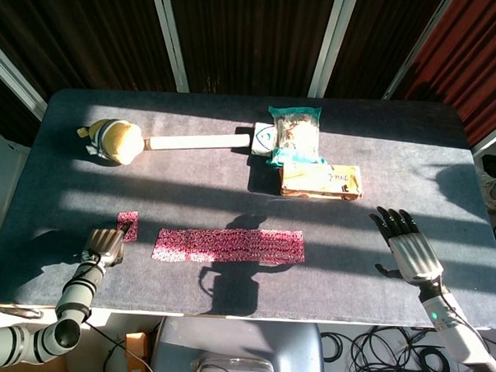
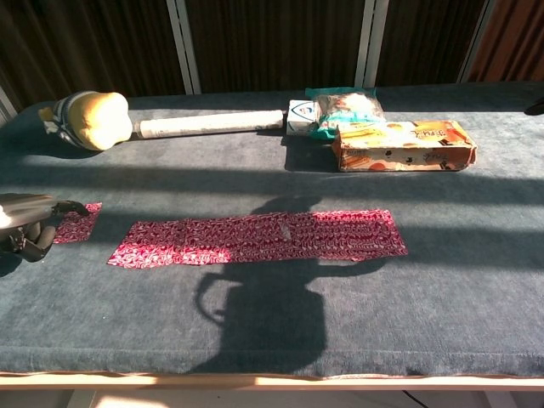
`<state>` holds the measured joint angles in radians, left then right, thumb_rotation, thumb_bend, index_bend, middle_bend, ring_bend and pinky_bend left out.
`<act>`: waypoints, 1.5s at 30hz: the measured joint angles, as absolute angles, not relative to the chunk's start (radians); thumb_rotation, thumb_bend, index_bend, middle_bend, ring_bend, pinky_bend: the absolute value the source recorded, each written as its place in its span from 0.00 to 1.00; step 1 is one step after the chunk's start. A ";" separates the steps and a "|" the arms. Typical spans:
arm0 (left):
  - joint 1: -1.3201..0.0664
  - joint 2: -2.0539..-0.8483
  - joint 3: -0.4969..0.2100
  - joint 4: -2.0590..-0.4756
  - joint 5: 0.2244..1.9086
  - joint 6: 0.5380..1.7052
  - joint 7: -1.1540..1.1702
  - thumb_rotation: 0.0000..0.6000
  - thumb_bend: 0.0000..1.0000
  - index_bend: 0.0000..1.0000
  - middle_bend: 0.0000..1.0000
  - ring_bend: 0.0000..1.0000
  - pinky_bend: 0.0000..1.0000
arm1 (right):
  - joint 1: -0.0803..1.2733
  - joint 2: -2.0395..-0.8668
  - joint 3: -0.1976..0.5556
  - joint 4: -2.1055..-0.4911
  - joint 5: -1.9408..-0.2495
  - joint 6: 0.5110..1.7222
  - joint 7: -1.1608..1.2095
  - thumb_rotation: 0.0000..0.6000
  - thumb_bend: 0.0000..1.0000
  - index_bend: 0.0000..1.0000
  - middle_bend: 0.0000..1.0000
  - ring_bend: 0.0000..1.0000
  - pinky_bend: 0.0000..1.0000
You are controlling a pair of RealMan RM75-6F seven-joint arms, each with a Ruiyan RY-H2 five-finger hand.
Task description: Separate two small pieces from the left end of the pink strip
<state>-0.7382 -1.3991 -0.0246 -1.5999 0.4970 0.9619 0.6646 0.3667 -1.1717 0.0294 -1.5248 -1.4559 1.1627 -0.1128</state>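
Observation:
The pink strip (image 1: 229,245) (image 2: 259,237) lies flat across the near middle of the grey table. A small pink piece (image 1: 128,227) (image 2: 75,222) is apart from the strip's left end, with a gap of bare cloth between them. My left hand (image 1: 102,245) (image 2: 25,223) presses on that piece with a fingertip past its middle, low at the table's left side. My right hand (image 1: 408,251) hovers at the far right with fingers spread and nothing in it; the chest view shows just a fingertip at its right edge.
At the back stand a yellow plush toy (image 1: 112,140), a white roll (image 1: 196,141), a green snack bag (image 1: 296,132) and an orange box (image 1: 322,180). The table's front edge (image 2: 272,374) runs close below the strip.

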 measured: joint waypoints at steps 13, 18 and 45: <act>-0.706 -1.350 -0.007 -1.740 0.687 0.988 0.595 1.00 1.00 0.08 1.00 1.00 1.00 | 0.366 -1.175 0.028 -1.527 -1.457 1.158 -0.117 1.00 0.10 0.00 0.00 0.00 0.05; -0.697 -1.361 0.055 -1.803 0.777 0.999 0.634 1.00 1.00 0.08 1.00 1.00 1.00 | 0.366 -1.178 0.028 -1.522 -1.453 1.152 -0.115 1.00 0.10 0.00 0.00 0.00 0.05; -0.708 -1.409 0.089 -1.762 0.747 0.984 0.661 1.00 1.00 0.08 1.00 1.00 1.00 | 0.362 -1.170 0.026 -1.511 -1.453 1.142 -0.088 1.00 0.10 0.00 0.00 0.00 0.05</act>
